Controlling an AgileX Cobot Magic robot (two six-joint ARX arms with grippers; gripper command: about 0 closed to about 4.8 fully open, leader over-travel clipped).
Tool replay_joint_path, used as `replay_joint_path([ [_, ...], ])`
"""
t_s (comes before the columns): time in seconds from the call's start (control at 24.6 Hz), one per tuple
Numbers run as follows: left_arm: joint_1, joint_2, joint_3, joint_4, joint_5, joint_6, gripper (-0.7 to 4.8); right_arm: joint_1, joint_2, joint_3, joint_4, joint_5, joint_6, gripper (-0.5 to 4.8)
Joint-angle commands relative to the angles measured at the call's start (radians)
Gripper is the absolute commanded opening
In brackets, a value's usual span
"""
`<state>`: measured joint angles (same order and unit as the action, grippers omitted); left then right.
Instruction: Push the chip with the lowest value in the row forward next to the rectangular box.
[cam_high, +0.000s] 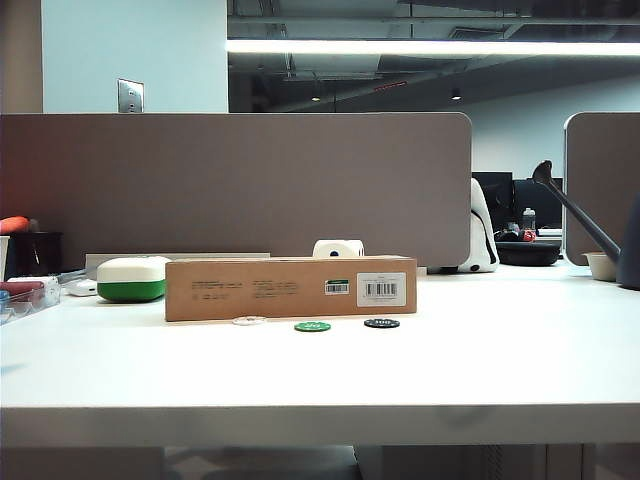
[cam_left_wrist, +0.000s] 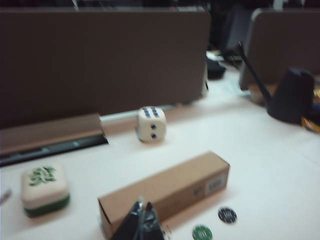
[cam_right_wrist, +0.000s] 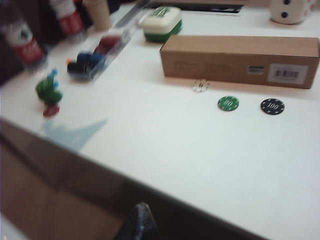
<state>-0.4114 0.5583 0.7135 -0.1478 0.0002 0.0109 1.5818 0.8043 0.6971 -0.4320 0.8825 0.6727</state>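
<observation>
Chips lie in a short row (cam_high: 313, 324) near the front of the white table (cam_high: 500, 370): the pale white chip (cam_high: 249, 321) on the left, a green chip (cam_high: 312, 327) in the middle and a black chip (cam_high: 381, 323) on the right. The white chip sits just in front of the rectangular box (cam_high: 290, 288), closer to it than the other two, which lie a little farther toward the table's front edge; whether it touches the box I cannot tell.

Neither arm shows in the exterior view. The left gripper (cam_left_wrist: 141, 225) hangs above the near end of the box in its wrist view, its dark tips drawn together to a point and holding nothing. The right gripper (cam_right_wrist: 141, 225) is back beyond the table's front edge, well apart from the chips; only a dark tip shows, its jaws shut on nothing.

Beside the box's left end rests a white-and-green case (cam_high: 132, 278). Behind the box stands a large white die (cam_high: 338, 248), and farther back a brown partition (cam_high: 235, 185).
</observation>
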Motion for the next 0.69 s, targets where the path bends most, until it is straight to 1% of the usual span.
replay_joint_path([
  [0.04,0.052,-0.079,0.006,0.015,0.003,0.008,-0.05,-0.003,0.026,0.005,0.098,0.177,0.034,-0.01],
  [0.12,0.095,-0.116,0.006,0.014,0.004,0.008,-0.05,-0.003,0.029,0.005,0.098,0.215,0.034,-0.01],
  [0.61,0.348,-0.224,0.006,0.012,-0.003,0.008,-0.05,-0.002,0.032,0.004,0.092,0.216,0.034,-0.01],
  [0.69,0.393,-0.258,0.006,-0.006,0.002,0.009,-0.05,-0.002,0.032,0.004,0.092,0.216,0.034,-0.01],
])
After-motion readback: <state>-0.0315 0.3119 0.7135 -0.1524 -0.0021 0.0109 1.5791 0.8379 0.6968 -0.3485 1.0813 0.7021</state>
